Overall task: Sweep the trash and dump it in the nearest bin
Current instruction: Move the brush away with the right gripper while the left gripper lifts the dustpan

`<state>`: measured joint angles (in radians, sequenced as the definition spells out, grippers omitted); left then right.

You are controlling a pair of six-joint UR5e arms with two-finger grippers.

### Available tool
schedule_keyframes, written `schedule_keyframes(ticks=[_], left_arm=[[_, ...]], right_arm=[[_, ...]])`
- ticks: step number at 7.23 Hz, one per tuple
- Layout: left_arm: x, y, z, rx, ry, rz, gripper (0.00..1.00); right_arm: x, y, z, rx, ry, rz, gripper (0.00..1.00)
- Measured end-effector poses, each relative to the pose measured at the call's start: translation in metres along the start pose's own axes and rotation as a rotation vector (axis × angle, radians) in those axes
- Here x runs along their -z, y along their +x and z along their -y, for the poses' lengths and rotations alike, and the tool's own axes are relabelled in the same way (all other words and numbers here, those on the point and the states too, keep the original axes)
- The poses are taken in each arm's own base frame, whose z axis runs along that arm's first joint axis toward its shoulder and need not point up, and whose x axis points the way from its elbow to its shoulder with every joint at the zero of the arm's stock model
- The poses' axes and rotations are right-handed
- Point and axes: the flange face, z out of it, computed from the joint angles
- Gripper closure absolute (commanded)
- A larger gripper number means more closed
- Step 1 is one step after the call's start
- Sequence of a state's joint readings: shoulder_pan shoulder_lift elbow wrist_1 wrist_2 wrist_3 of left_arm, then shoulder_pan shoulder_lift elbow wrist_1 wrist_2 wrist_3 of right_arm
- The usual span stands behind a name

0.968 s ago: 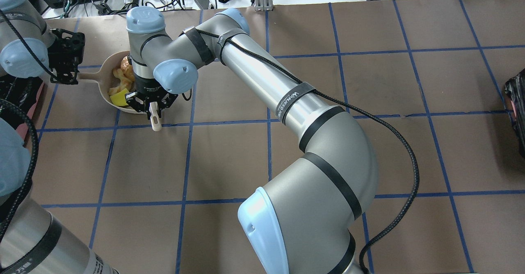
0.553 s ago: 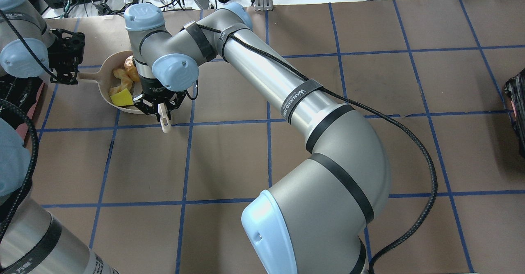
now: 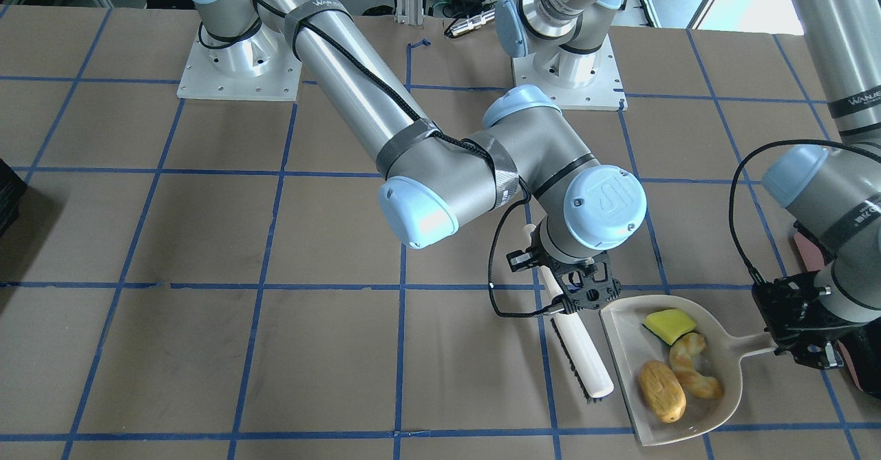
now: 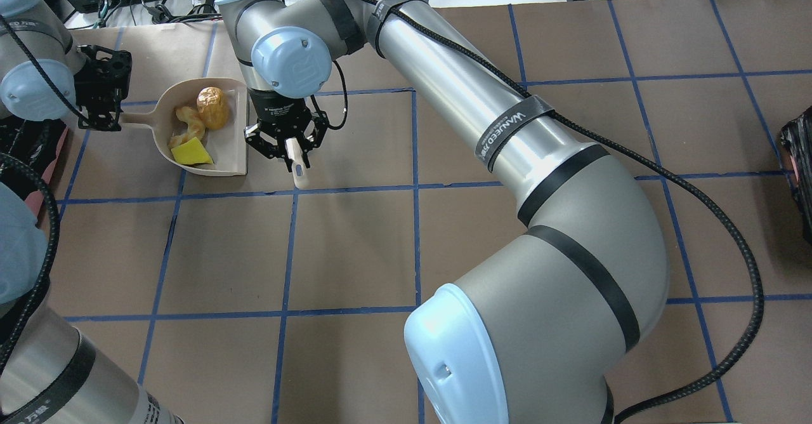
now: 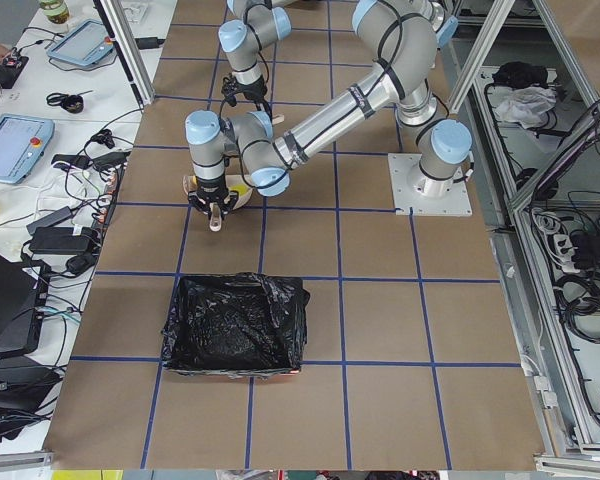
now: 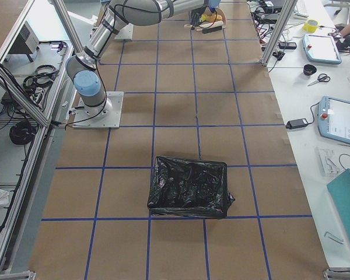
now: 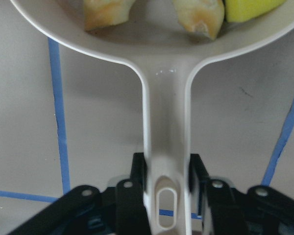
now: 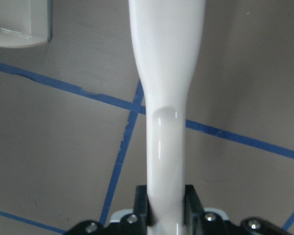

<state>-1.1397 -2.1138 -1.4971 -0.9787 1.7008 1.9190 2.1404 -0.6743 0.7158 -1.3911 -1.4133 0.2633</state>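
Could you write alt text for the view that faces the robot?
A white dustpan holds a yellow wedge, a croissant and a brown oval lump; the left gripper grips its handle. Beside it, the right gripper holds a white brush over the brown table.

Blue-gridded brown table [image 4: 355, 252] — dustpan [image 4: 227, 150], bin [image 5: 280, 300]

You can see all three pieces lying in the white dustpan [image 3: 623, 339]. The yellow wedge [image 3: 669, 323] lies on the robot's side. The curved golden croissant shape [image 3: 692, 369] lies in the middle, its end touching the wedge. The brown-golden oval lump [image 3: 661, 390] lies just beside it, nearer the pan's open lip. The bin [image 5: 235, 325], lined with crinkly black plastic, stands open on the table [image 5: 380, 320], well apart from them.
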Motion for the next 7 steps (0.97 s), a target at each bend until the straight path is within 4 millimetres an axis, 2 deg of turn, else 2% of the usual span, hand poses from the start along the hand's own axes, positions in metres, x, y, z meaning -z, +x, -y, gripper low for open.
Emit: schedule_keyframes(ticks=[2,3,4,5,7], left_arm=[[-0.001,0.0,-0.001,0.002,0.008,0.001,1.0],[-0.003,0.001,-0.006,0.004,0.026,0.005,1.0],[-0.006,0.002,-0.018,0.013,0.048,0.009,1.0],[-0.006,0.005,-0.033,0.021,0.064,0.017,1.0],[0.005,0.013,-0.065,0.029,0.062,0.03,1.0]], right_arm=[[0.025,0.047,-0.017,-0.062,-0.083,-0.058,1.0],[0.033,0.071,-0.039,-0.108,-0.118,-0.069,1.0],[0.034,0.09,-0.07,-0.161,-0.128,-0.068,1.0],[0.024,0.105,-0.114,-0.21,-0.099,-0.054,1.0],[-0.03,0.125,-0.203,-0.282,0.005,-0.016,1.0]])
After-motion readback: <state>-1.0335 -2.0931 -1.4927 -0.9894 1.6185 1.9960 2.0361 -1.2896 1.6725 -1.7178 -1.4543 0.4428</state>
